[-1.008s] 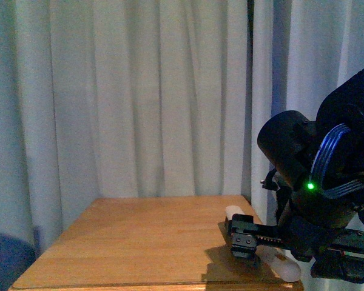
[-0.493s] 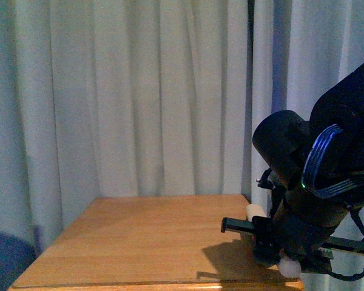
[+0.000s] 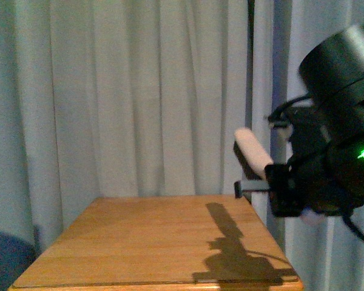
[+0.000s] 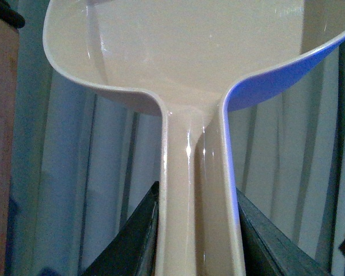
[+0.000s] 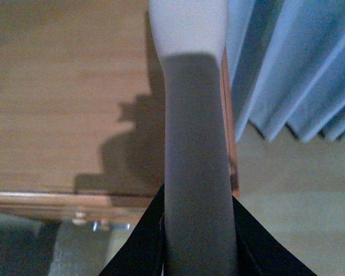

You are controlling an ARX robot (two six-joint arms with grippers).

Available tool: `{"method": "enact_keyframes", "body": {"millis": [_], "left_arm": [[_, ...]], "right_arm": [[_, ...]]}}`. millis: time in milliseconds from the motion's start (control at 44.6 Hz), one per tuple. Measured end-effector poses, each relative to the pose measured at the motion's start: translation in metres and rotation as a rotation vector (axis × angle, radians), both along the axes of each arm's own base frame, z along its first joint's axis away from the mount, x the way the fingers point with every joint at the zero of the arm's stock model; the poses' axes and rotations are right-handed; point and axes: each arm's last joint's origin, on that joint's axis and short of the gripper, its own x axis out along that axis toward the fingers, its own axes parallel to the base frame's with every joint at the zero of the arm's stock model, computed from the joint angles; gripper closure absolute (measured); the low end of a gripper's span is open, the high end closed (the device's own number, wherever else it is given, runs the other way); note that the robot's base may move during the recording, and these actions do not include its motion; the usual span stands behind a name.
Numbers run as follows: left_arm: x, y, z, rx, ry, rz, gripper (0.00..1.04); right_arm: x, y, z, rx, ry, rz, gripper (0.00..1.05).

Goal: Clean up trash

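Observation:
My left gripper (image 4: 198,230) is shut on the handle of the pinkish dustpan (image 4: 190,52), whose pan faces the curtain; its dark fingers (image 4: 132,241) press both sides of the handle. My right gripper (image 5: 198,230) is shut on the brush (image 5: 195,144) by its grey and white handle. In the front view the brush (image 3: 253,151) sticks up and to the left from the right arm (image 3: 333,151), above the table's right edge. The white tissue wad is not in view in any frame. The left arm is out of the front view.
A wooden table (image 3: 139,242) stands before pale curtains (image 3: 139,91). In the right wrist view the table (image 5: 57,86) lies below the brush, with its right edge, bare floor (image 5: 293,195) and curtain (image 5: 299,57) beside it.
My right arm has risen from the table's right front corner and lifted the brush well above the tabletop. Its shadow now falls on the table's right side.

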Motion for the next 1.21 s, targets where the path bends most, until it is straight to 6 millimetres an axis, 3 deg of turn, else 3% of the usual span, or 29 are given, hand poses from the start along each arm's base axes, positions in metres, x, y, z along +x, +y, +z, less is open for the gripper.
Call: {"method": "enact_keyframes", "body": {"millis": [134,381,560,807,963,1210], "left_arm": [[0.000,0.000,0.000,0.000,0.000,0.000,0.76],[0.000,0.000,0.000,0.000,0.000,0.000,0.76],[0.000,0.000,0.000,0.000,0.000,0.000,0.76],[0.000,0.000,0.000,0.000,0.000,0.000,0.76],[0.000,0.000,0.000,0.000,0.000,0.000,0.76],[0.000,0.000,0.000,0.001,0.000,0.000,0.76]], "right_arm": [[-0.051,-0.029,0.028,-0.011,-0.211,0.036,0.84],[-0.140,-0.088,0.034,-0.005,-0.410,-0.020,0.84],[-0.185,-0.112,0.041,0.003,-0.567,-0.088,0.84],[-0.215,-0.125,0.043,-0.030,-0.757,-0.167,0.84],[-0.215,-0.126,0.026,-0.079,-0.736,-0.175,0.84],[-0.216,-0.126,0.025,-0.092,-0.737,-0.177,0.84]]}}
